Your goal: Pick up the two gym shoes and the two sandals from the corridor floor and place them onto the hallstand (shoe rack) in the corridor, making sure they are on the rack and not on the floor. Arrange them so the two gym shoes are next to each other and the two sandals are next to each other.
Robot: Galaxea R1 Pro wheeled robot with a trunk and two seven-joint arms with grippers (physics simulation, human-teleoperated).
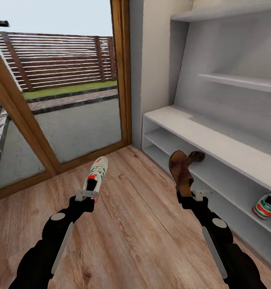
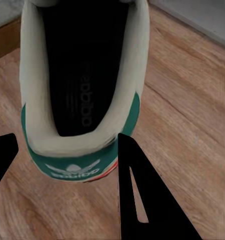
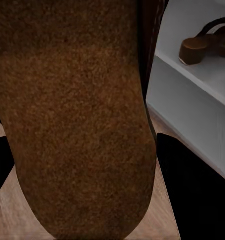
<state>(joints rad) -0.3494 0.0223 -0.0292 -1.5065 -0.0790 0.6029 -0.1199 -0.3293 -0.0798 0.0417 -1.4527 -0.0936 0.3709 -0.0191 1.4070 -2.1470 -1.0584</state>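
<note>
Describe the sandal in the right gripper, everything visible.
The sandal is dark brown, leather-looking, with a tan-brown footbed that looks suede-like in the right wrist view. The right gripper is shut on its heel end, holding it raised off the wood floor, toe pointing up and away. It hangs just in front of the hallstand, at shelf height. The other sandal lies on the shelf behind it; whether they touch is unclear.

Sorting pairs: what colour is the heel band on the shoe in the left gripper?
Green with a white logo, clearest in the left wrist view on the gym shoe.
</note>
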